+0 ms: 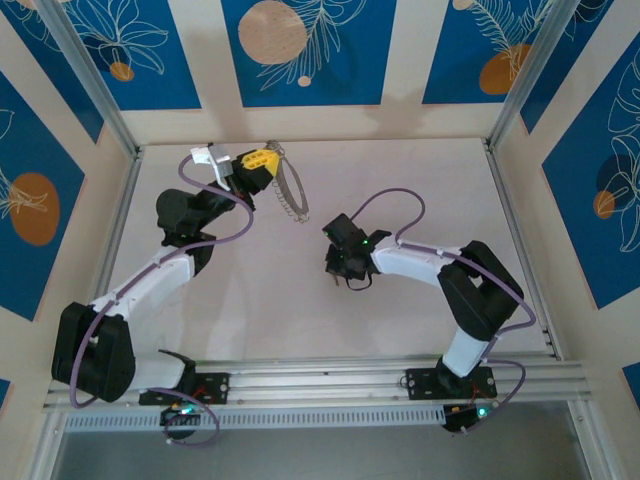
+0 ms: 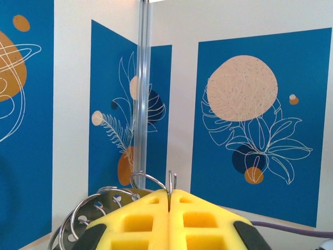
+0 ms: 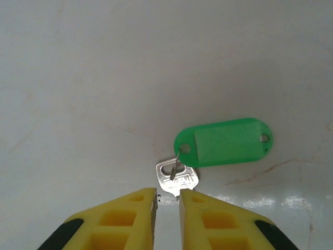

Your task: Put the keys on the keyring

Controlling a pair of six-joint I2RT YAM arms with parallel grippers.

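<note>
My left gripper (image 1: 262, 166) is raised at the back left of the table, and its yellow fingers are shut on the keyring (image 1: 294, 207), a thin metal loop with small wire rings along it. In the left wrist view, wire loops of the keyring (image 2: 147, 179) stick up from between the closed pads of the left gripper (image 2: 170, 195). A silver key (image 3: 177, 178) with a green oval tag (image 3: 225, 141) lies flat on the table. My right gripper (image 3: 167, 194) hovers just over it, jaws a narrow gap apart, and the key's shank is hidden by the right finger (image 3: 208, 213).
Blue patterned panels wall the table (image 1: 420, 190) at the back and both sides. An aluminium post (image 2: 143, 88) stands at the table's back right corner. The right gripper (image 1: 343, 268) is near the table's middle.
</note>
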